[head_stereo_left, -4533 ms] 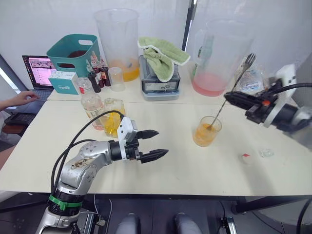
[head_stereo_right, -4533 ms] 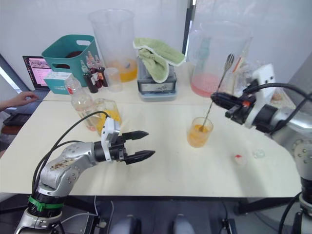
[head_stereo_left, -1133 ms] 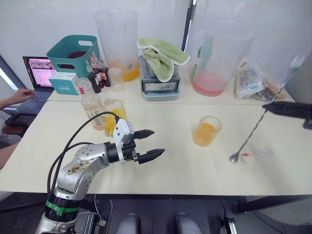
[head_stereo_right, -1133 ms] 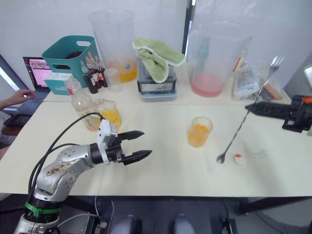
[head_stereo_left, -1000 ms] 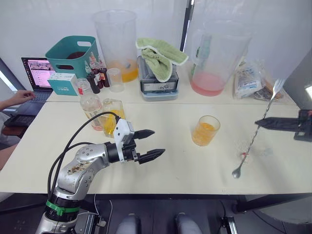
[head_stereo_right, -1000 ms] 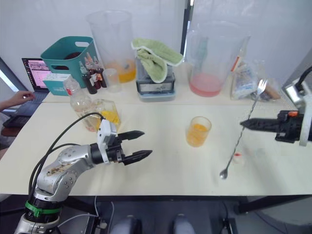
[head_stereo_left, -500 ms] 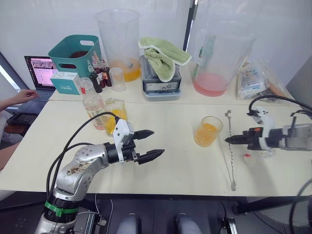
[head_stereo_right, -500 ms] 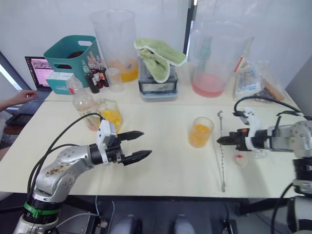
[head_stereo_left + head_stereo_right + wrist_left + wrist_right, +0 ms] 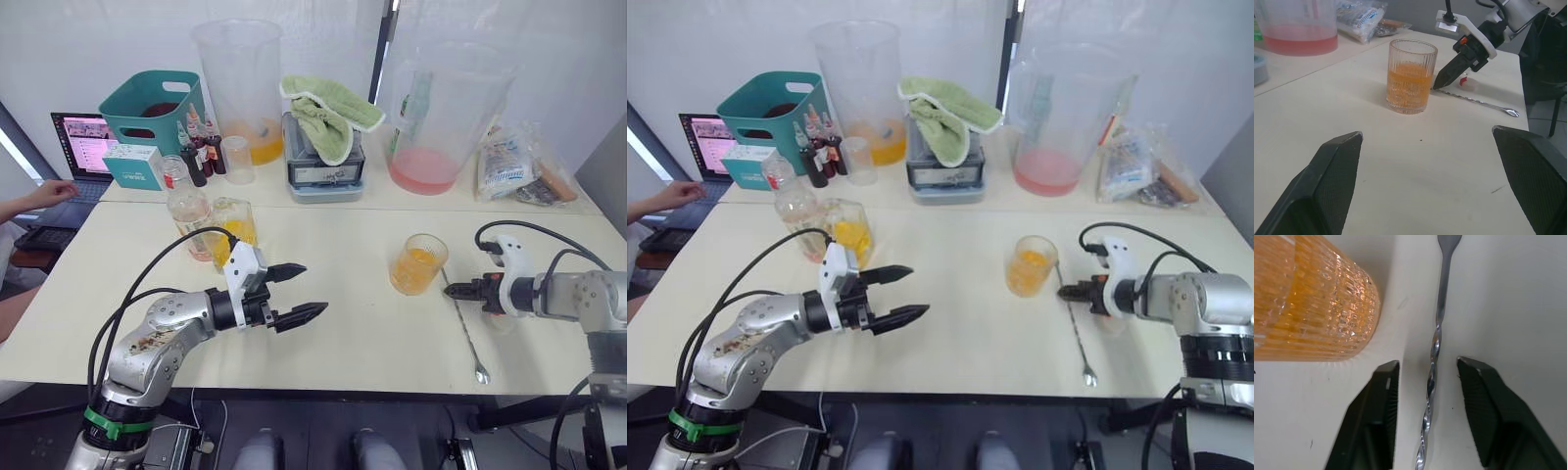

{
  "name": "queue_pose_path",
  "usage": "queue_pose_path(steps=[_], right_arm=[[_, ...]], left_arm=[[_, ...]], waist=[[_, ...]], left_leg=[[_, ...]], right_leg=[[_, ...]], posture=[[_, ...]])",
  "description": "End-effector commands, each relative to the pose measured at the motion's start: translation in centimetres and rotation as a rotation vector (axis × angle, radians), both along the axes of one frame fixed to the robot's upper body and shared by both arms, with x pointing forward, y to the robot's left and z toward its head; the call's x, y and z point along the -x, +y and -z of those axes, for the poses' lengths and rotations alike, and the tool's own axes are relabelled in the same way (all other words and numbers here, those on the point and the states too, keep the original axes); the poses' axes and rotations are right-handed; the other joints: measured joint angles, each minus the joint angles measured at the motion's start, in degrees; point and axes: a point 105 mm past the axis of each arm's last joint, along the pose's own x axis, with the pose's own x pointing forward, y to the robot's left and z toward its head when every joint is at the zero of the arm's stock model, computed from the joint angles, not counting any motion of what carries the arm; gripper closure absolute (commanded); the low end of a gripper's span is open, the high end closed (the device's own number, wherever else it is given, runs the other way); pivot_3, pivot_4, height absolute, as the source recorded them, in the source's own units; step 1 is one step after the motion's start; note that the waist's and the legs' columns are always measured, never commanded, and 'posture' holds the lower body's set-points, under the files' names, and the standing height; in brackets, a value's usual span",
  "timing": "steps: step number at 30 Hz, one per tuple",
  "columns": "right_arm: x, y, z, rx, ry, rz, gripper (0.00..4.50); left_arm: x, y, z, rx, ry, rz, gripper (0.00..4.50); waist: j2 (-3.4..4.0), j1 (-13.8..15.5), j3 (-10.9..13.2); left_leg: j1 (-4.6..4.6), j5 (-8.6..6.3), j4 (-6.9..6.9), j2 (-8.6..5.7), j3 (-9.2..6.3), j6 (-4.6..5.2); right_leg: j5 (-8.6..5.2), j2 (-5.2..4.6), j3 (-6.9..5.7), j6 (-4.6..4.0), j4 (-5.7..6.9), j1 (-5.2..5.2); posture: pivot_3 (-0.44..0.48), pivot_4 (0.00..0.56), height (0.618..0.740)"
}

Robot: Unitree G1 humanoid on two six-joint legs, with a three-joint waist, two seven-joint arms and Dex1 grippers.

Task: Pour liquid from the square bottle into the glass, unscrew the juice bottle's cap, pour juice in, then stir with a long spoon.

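Right of centre, the ribbed clear glass (image 9: 417, 264) of orange drink stands beside the thin silver long spoon (image 9: 463, 324) lying flat on the cream counter (image 9: 372, 343). The right pincer (image 9: 1428, 382), jaws apart, straddles the spoon's stem and could nudge the glass; the left pincer (image 9: 292, 292) hangs open at centre-left.

A lab or test bench set up for drink mixing: a plain cream table (image 9: 333, 352) against white walls, big measuring jugs (image 9: 238, 88) at the far edge, small dropper bottles (image 9: 199, 147), and a laptop (image 9: 80, 145) at the far left.
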Motion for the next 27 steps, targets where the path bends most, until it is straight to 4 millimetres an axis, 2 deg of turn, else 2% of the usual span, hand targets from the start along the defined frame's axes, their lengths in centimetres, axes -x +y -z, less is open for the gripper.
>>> queue_pose_path(steps=[1,2,4,7,10,13,16,21,24,27], right_arm=[[0.3,-0.7,-3.1,0.036,-0.125,-0.016,1.11],[0.4,-0.7,-3.4,0.038,-0.134,-0.022,0.8],[1.8,-0.8,-5.7,0.082,-0.213,-0.089,0.09],[4.4,-0.5,-8.8,0.13,-0.37,-0.23,0.04],[6.0,-0.4,-10.6,0.105,-0.506,-0.287,0.04],[7.5,-1.7,-9.9,0.142,-0.569,-0.305,0.04],[8.0,-3.4,-9.1,0.152,-0.646,-0.248,0.04],[8.9,-7.5,-4.8,0.262,-0.682,-0.145,0.04],[9.1,-9.2,-3.2,0.307,-0.663,-0.13,0.04],[9.1,-10.3,-2.4,0.322,-0.657,-0.112,0.04]], left_arm=[[0.4,0.2,-1.2,0.015,-0.043,0.011,0.0],[0.4,0.2,-1.2,0.015,-0.043,0.009,0.0],[0.4,1.1,-1.3,0.008,-0.044,-0.012,0.0],[0.7,2.9,-0.9,-0.019,-0.039,-0.059,0.0],[1.2,4.5,-0.4,-0.038,-0.029,-0.106,0.0],[1.8,6.6,0.3,-0.052,-0.028,-0.183,0.0],[2.3,8.4,0.7,-0.049,-0.038,-0.241,0.0],[2.6,13.4,2.3,-0.1,-0.044,-0.429,0.0],[2.7,15.3,3.0,-0.114,-0.037,-0.499,0.0],[2.8,16.7,3.9,-0.134,-0.025,-0.553,0.0]], waist=[[0.01,-0.1,0.0],[0.01,-0.1,0.0],[0.04,-0.2,0.0],[0.06,0.0,0.0],[0.05,-0.4,0.0],[0.02,-0.4,0.0],[0.02,-0.2,0.0],[0.02,-0.2,0.0],[0.06,-0.3,0.0],[0.05,-0.4,0.0]], left_leg=[[-0.01,0.0,0.0,0.0,0.0,0.0],[-0.03,0.0,-0.01,0.0,0.01,0.0],[-0.04,0.0,-0.01,0.02,0.01,0.0],[-0.04,-0.01,-0.12,0.03,-0.02,0.01],[0.02,-0.04,-0.13,0.08,-0.02,0.07],[0.21,-0.04,-0.13,0.1,0.04,0.06],[0.29,-0.03,-0.12,0.08,0.12,0.04],[0.66,-0.04,-0.17,0.1,0.14,0.03],[0.88,-0.05,-0.22,0.1,0.23,0.03],[1.0,-0.05,-0.22,0.15,0.28,0.03]], right_leg=[[0.0,0.0,0.0,0.0,0.0,-0.02],[0.0,0.0,0.01,0.0,0.01,-0.06],[0.0,0.01,0.01,0.0,0.01,-0.08],[0.0,0.01,-0.02,0.0,-0.01,-0.1],[-0.01,0.04,-0.07,0.0,-0.05,-0.04],[-0.01,0.04,-0.06,0.0,-0.07,0.13],[-0.02,0.02,-0.02,0.0,-0.14,0.23],[-0.03,0.03,-0.06,-0.01,-0.36,0.68],[-0.16,0.01,-0.02,-0.05,-0.52,0.89],[-0.22,0.02,0.0,-0.07,-0.52,1.0]], posture=[[0.0,0.15,0.733],[0.0,0.15,0.733],[0.0,0.15,0.733],[0.0,0.15,0.733],[0.0,0.15,0.733],[0.0,0.15,0.733],[0.0,0.15,0.733],[0.0,0.15,0.733],[0.0,0.15,0.733],[0.0,0.15,0.733]])
